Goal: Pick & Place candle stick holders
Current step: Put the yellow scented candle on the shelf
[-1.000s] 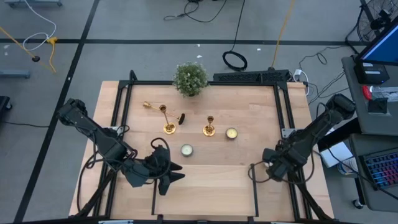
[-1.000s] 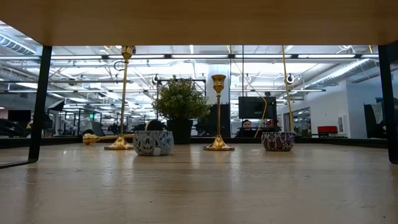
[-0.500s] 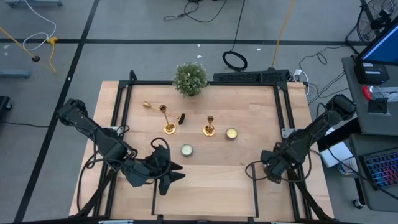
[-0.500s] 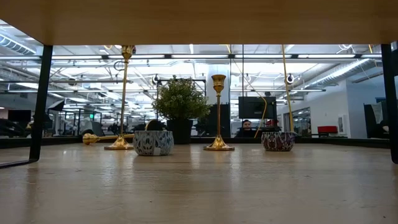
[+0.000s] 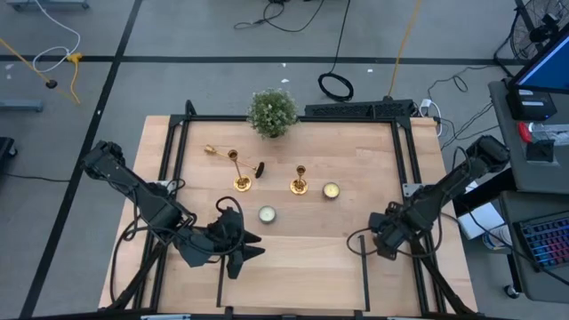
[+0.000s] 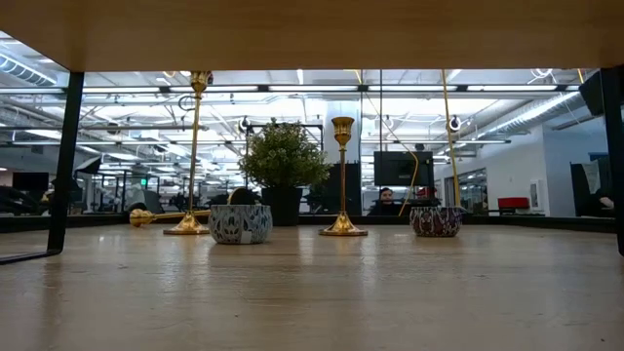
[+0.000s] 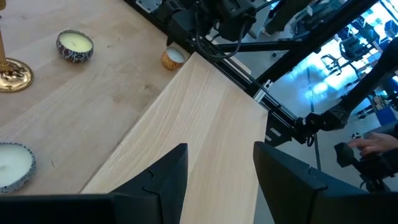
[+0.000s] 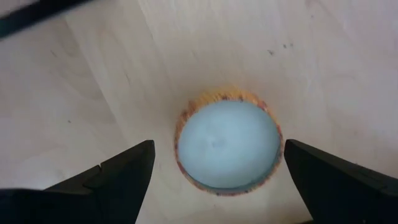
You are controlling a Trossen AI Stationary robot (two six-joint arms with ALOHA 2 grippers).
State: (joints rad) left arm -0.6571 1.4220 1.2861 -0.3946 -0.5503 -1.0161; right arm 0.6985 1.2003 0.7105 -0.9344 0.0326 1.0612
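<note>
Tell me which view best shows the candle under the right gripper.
The right wrist view: the orange-rimmed candle fills the frame between the open right gripper. The left wrist view shows it small; in the high view the arm hides it, and the low view misses it.

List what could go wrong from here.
1. The open right gripper straddles an orange-rimmed tealight candle; closing off-centre could push it aside.
2. The two upright candle stick holders are tall on small bases; a sideways nudge could topple them.
3. The third candle stick holder lies on its side close to one of them; reaching for it may knock that neighbour.
</note>
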